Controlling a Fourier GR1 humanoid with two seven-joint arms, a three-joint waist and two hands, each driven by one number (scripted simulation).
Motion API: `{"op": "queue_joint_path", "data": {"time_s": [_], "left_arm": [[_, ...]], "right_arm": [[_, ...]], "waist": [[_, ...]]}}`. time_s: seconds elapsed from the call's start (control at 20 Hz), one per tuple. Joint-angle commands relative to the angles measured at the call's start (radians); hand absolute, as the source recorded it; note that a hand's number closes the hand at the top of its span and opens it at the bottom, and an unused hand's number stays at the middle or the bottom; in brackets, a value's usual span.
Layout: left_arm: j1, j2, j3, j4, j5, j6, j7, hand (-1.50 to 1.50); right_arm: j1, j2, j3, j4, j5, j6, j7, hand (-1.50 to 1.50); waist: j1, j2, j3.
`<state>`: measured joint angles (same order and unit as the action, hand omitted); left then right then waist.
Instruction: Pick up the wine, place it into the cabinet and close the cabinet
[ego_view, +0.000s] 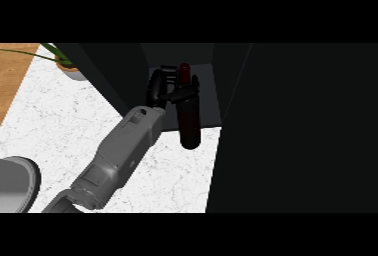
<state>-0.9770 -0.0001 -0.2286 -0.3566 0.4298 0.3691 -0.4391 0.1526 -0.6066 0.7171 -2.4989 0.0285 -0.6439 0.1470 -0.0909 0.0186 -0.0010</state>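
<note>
The wine bottle is dark red and long. Its neck points into the dark open cabinet and its base hangs over the counter's white marble top. My left hand is shut on the bottle's upper half from the left, with the thumb hooked across the glass. Its grey forearm runs in from the lower left. The cabinet's wide dark door stands open at the right, close beside the bottle. My right hand does not show.
A potted plant stands at the back left by the cabinet's left wall. A grey rounded dish lies at the left edge. White marble counter stretches left of the arm.
</note>
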Motion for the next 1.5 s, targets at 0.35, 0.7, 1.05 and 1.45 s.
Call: {"op": "queue_joint_path", "data": {"time_s": [0.35, 0.7, 1.05, 1.45], "left_arm": [[-0.107, 0.001, 0.074, 0.157, 0.032, 0.026, -0.051, 1.5], [-0.161, 0.053, 0.074, 0.227, -0.002, 0.053, -0.078, -1.5], [-0.169, 0.09, 0.056, 0.275, -0.038, 0.101, -0.109, -1.5], [-0.145, 0.077, 0.088, 0.259, -0.014, 0.048, -0.19, -1.5]], "right_arm": [[0.067, -0.02, 0.008, -0.137, -0.056, 0.023, -0.007, -1.5], [0.08, -0.014, 0.031, -0.094, -0.051, 0.045, -0.065, -1.5], [0.115, -0.036, 0.031, -0.136, -0.058, 0.052, -0.068, -1.5], [0.109, -0.03, 0.024, -0.131, -0.068, 0.063, -0.103, -1.5]], "waist": [[-0.02, 0.009, 0.0], [-0.033, 0.017, 0.0], [-0.037, 0.014, 0.0], [-0.038, 0.022, -0.002]]}}
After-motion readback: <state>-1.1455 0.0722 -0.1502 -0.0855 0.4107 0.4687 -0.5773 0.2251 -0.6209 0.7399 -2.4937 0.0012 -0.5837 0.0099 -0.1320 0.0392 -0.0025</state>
